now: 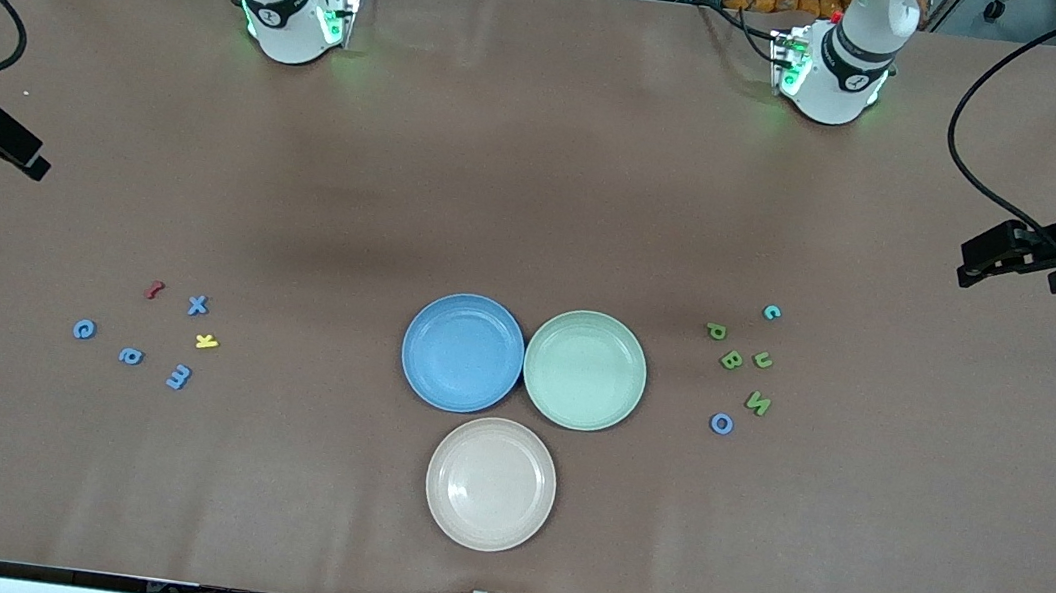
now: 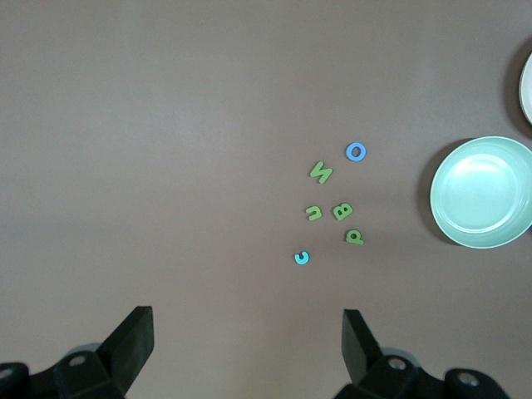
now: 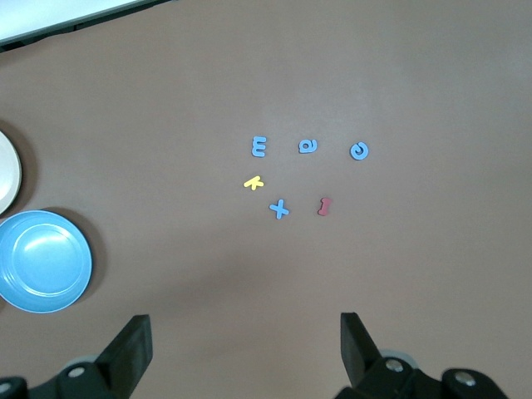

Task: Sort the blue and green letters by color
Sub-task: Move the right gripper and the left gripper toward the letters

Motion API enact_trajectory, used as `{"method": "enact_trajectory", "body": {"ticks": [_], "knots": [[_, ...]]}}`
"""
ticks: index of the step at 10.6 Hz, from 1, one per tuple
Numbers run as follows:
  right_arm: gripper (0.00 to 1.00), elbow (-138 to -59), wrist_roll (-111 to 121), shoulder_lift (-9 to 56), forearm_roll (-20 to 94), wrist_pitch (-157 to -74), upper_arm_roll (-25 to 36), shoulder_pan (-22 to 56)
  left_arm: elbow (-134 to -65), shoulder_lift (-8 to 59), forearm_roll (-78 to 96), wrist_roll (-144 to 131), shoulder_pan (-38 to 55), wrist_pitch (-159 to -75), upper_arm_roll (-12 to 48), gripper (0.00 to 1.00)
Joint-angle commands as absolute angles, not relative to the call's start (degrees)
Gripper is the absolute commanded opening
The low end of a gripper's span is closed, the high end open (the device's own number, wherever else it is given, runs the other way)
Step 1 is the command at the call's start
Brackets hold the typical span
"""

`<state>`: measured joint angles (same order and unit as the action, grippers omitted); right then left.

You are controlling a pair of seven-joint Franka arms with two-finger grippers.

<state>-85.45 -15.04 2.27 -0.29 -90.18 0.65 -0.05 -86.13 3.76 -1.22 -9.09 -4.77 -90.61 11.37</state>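
nothing sorted yet, all three plates bare: blue plate (image 1: 462, 352) and green plate (image 1: 585, 369) side by side mid-table, beige plate (image 1: 491, 483) nearer the front camera. left gripper (image 1: 981, 259) hangs high over the table edge at the left arm's end, fingers spread wide, holding nothing; right gripper (image 1: 7, 147) hangs the same way over the right arm's end, wide and empty. letters lie in two loose clusters, each well apart from the plates. left arm's cluster: green p (image 1: 716, 331), green b (image 1: 731, 360), green u (image 1: 763, 360), green n (image 1: 758, 402), blue o (image 1: 721, 423), and a small cyan c (image 1: 772, 312) farthest from the front camera. right arm's cluster: blue x (image 1: 198, 304), blue c (image 1: 84, 329), blue a (image 1: 131, 356), blue m (image 1: 178, 376), plus yellow k (image 1: 206, 342) and a red squiggle (image 1: 153, 291), not part of the job. each cluster sits below and ahead of its own gripper, so the nearer arm should take it. letters are small, flat, chunky, none touching; probably need a straight-down pinch.
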Motion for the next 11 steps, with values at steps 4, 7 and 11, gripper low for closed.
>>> {"method": "enact_trajectory", "body": {"ticks": [4,7,11], "knots": [[1.0,-86.0,-12.7,1.9,-0.3,-90.7,1.1,0.5,-86.0,4.3,-1.3,-7.9,-5.3,-90.5,11.4,1.0],[1.0,-86.5,-12.5,2.3,-0.2,-90.9,0.9,-0.3,-93.7,6.3,-1.1,-7.9,-5.0,-100.0,11.6,1.0],[1.0,-104.6,-10.0,2.5,-0.2,-110.8,0.1,-1.6,-104.0,12.9,-1.4,-9.4,-4.4,-117.1,11.9,1.0]]}}
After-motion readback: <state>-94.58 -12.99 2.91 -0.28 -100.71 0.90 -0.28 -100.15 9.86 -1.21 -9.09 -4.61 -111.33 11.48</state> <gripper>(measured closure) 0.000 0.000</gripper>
